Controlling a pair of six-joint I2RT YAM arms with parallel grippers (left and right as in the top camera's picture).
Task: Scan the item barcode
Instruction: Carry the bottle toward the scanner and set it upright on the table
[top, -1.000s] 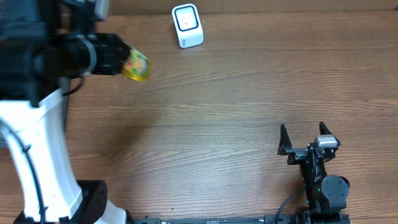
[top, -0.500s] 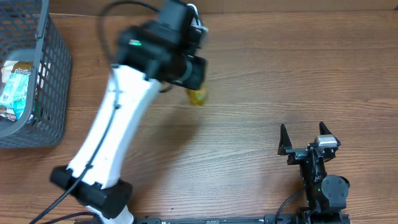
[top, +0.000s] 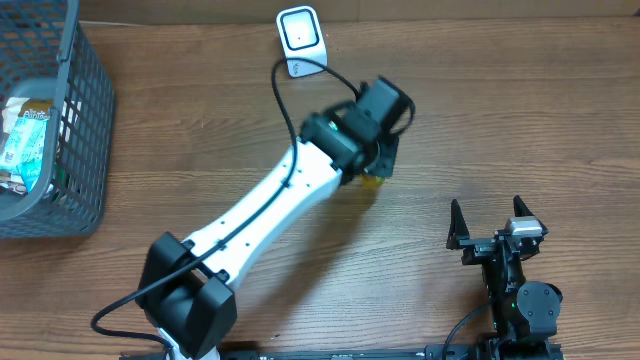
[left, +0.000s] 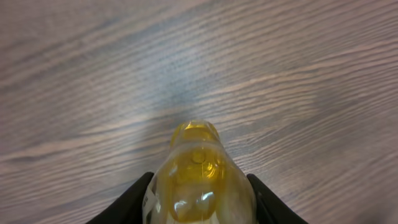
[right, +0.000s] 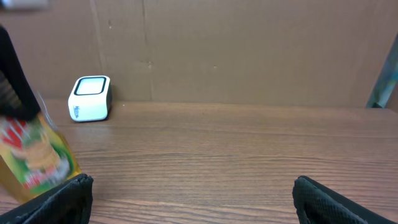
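Holding bottle (right: 37, 155) in left gripper (left: 199, 186) short of scanner (top: 301, 42), right gripper (top: 487, 208) gaping idle; next likely needing barcode facing scanner.

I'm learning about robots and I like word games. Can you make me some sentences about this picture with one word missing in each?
1. The left gripper is holding a ____ bottle.
2. The scanner is ____ in colour.
3. The right gripper is ____ and holds nothing.

Missing words: yellow; white; open.
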